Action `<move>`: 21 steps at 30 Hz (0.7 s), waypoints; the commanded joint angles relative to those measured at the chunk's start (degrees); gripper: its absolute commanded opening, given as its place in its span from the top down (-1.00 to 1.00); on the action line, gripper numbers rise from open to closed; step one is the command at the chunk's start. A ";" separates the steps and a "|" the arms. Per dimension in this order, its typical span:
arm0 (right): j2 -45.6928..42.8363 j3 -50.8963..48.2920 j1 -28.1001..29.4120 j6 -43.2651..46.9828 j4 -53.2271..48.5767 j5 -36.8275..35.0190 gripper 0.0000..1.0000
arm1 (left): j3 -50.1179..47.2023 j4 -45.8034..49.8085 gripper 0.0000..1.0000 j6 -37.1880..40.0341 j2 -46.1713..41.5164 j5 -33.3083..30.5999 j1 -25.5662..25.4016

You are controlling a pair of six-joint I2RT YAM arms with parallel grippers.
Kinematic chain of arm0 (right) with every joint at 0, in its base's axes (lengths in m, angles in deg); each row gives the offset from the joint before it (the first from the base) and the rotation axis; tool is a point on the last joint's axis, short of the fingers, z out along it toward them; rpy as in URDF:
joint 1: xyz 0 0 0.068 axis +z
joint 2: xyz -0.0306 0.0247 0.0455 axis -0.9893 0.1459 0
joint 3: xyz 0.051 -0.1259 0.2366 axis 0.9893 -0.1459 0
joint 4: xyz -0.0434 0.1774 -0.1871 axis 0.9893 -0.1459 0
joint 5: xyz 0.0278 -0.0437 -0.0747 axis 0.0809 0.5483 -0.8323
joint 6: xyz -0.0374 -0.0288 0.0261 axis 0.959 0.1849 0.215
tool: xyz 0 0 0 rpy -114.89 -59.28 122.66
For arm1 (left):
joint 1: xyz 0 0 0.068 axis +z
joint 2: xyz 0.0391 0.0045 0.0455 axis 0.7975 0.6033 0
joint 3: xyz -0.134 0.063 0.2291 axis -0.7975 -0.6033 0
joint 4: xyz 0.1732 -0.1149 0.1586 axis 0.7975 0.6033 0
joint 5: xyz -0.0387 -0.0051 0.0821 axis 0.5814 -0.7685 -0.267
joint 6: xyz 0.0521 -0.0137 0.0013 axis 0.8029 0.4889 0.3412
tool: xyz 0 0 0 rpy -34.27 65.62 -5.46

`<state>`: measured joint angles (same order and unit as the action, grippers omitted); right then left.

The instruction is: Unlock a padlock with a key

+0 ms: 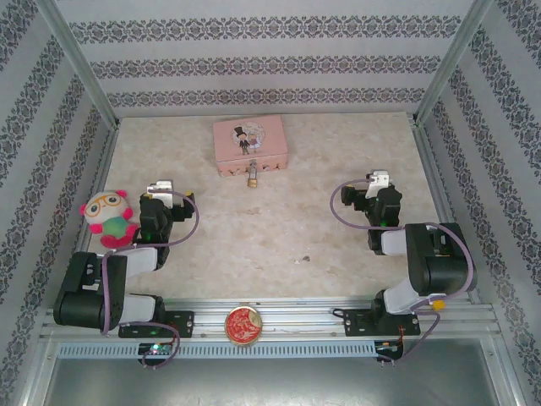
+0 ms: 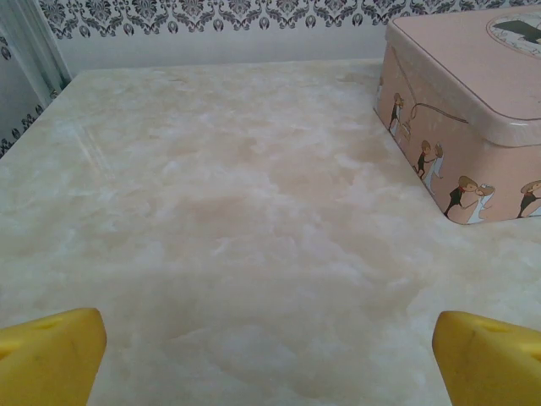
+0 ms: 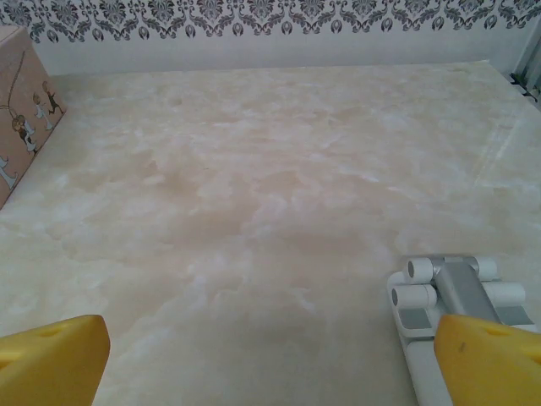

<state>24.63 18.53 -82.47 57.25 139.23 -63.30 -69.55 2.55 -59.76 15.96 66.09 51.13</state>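
Observation:
The tiny brass padlock point(image 1: 252, 178) hangs at the front of a pink tin box point(image 1: 249, 144) at the back middle of the table. The key is out of view; a dark speck point(image 1: 306, 259) on the table is too small to identify. My left gripper point(image 1: 161, 188) is raised at the left, open, its yellow fingertips point(image 2: 51, 353) wide apart over bare table, the gripper point(image 2: 270, 359) empty. The box point(image 2: 473, 110) lies ahead to its right. At the right, my right gripper point(image 1: 378, 180) point(image 3: 270, 359) is also open and empty, with the box corner point(image 3: 21, 101) far to its left.
A stuffed toy point(image 1: 108, 218) stands by the left arm. A round red-gold disc point(image 1: 243, 325) rests on the rail between the arm bases. A white and grey roller part point(image 3: 448, 296) lies beside the right fingertip point(image 3: 486, 359). Patterned walls enclose the marble-look table point(image 1: 254, 237).

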 commanded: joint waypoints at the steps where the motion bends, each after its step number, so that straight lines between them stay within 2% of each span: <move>1: -0.57 0.91 0.51 0.68 0.22 -0.54 -0.96 | 1.00 -2.08 -0.98 -1.20 0.36 0.63 0.79; 21: -0.55 0.91 0.51 0.67 0.21 -0.54 -0.96 | 1.43 -1.58 -0.98 -1.37 0.55 0.19 0.88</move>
<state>24.63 18.53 -82.47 57.25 139.23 -63.30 -69.52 2.55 -59.93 15.98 66.09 51.13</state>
